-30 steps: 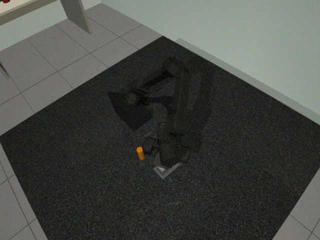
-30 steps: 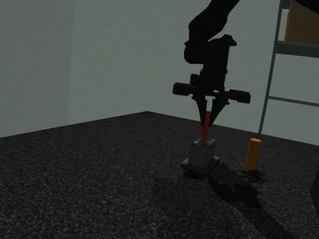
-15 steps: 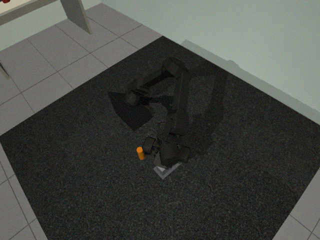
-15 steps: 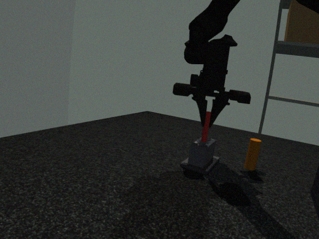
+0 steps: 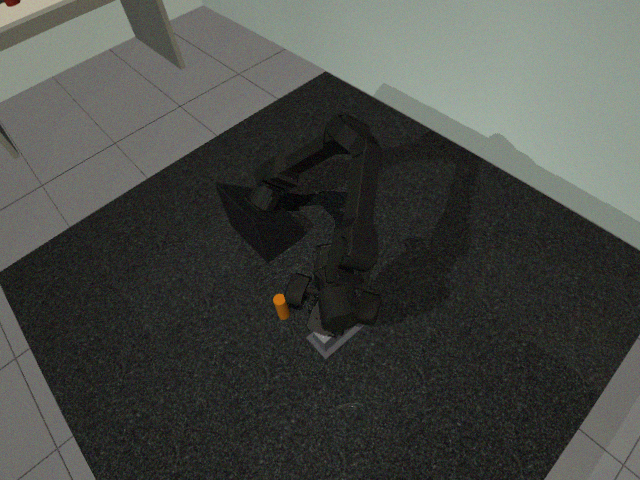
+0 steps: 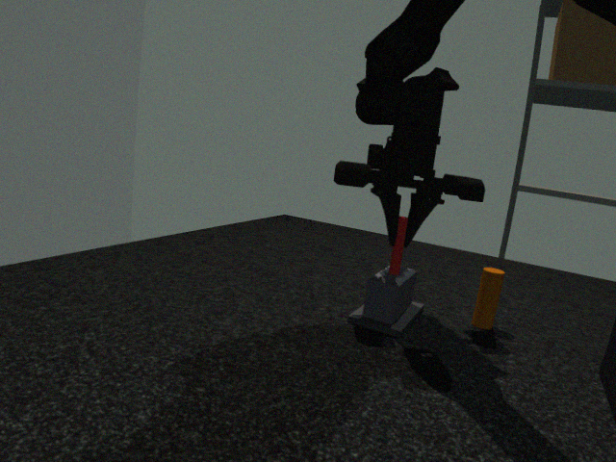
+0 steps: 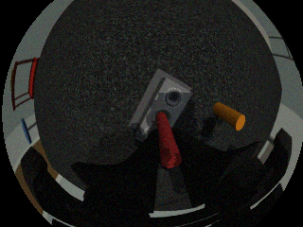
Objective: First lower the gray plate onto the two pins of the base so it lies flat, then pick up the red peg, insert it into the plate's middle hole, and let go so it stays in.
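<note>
My gripper (image 6: 399, 243) (image 7: 165, 132) is shut on the red peg (image 6: 398, 258) (image 7: 168, 147) and holds it nearly upright, leaning slightly. The peg's lower end meets the top of the gray block at its middle hole; I cannot tell how deep it sits. The gray plate (image 6: 408, 273) (image 7: 181, 99) appears to lie on the block-shaped base, whose wider foot (image 5: 327, 351) (image 6: 412, 315) (image 7: 147, 106) rests on the dark mat. One round opening shows beyond the peg in the wrist view. In the top view the gripper hides the peg and most of the plate.
An orange cylinder (image 5: 281, 308) (image 6: 487, 299) (image 7: 228, 116) stands upright on the mat beside the base, close to one side of the gripper. The arm's base (image 5: 258, 227) is farther back. A shelf rack (image 6: 572, 93) stands beyond the mat.
</note>
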`<state>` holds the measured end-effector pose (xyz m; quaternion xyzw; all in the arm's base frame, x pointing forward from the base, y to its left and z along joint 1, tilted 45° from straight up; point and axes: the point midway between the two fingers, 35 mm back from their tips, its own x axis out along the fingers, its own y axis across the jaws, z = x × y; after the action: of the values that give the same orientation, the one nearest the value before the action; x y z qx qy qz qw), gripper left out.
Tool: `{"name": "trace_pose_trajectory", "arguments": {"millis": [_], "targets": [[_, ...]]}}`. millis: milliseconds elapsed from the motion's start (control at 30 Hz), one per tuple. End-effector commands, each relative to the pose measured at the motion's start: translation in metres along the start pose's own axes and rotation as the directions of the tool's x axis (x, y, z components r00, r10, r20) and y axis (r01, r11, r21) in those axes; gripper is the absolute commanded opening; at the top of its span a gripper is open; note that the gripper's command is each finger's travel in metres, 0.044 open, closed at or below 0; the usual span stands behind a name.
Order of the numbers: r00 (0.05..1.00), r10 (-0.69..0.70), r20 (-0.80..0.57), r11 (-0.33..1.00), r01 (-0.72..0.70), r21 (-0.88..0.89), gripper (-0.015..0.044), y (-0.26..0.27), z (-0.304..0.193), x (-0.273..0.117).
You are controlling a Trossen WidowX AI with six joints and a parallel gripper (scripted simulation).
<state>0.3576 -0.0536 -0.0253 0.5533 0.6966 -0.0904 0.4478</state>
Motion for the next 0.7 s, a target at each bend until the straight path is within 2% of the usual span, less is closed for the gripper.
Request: {"name": "trace_pose_trajectory", "arguments": {"millis": [0,367,567,667], "targets": [[1.0,0.0,-0.002,1.0,0.0,0.005,0.0,-0.0011,-0.0007,0.0012],[1.0,0.0,0.0,1.0,0.0,0.0,0.0,-0.0003,-0.0001,0.0004],[1.0,0.0,0.0,1.0,0.0,0.0,0.015,-0.0003,-0.0001,0.0004],[1.0,0.0,0.0,1.0,0.0,0.0,0.015,-0.0003,-0.0001,0.0004]]}}
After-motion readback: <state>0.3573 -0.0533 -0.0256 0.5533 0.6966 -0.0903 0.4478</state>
